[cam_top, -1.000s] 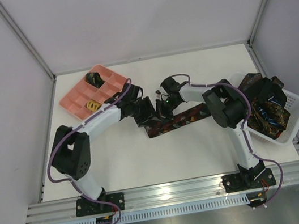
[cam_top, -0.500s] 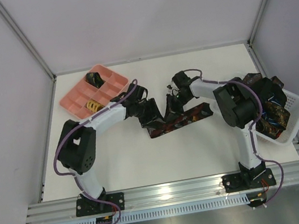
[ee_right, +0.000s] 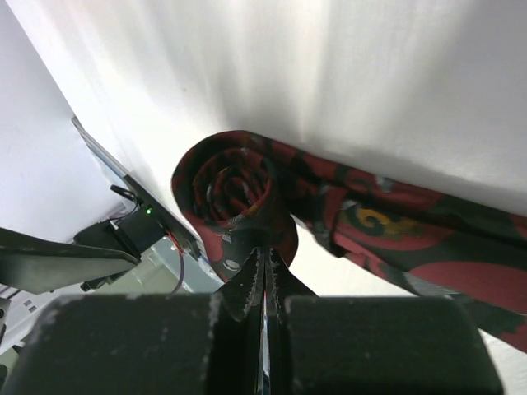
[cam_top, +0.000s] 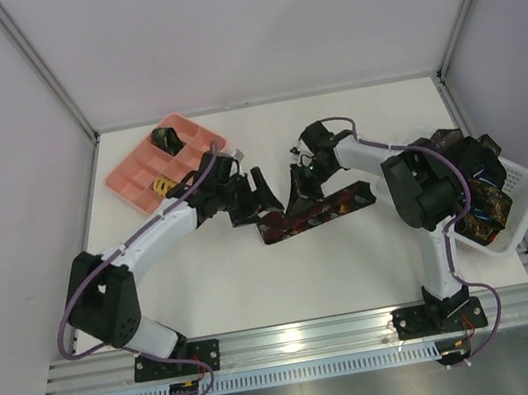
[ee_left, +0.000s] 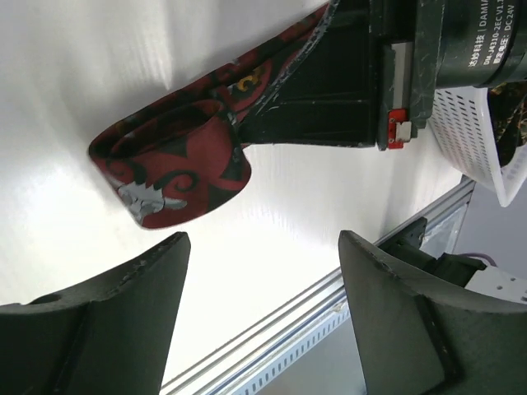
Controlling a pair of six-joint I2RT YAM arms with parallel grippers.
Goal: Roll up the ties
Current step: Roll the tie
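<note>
Left gripper [ee_left: 259, 271] has just sprung wide, releasing the dark red-and-black patterned fabric tie [cam_top: 322, 210], which lies part-rolled on the white table [cam_top: 205, 268]. Right gripper [ee_right: 263, 265] stays shut but empty, close to the coil's edge.

Left end effector [cam_top: 261, 190] spread, right end effector [cam_top: 295, 188] closed.

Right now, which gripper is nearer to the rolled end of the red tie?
Right. The right gripper is shut but empty, close to the rolled end of the red tie. The left gripper is open and hovers beside it, apart.
</note>
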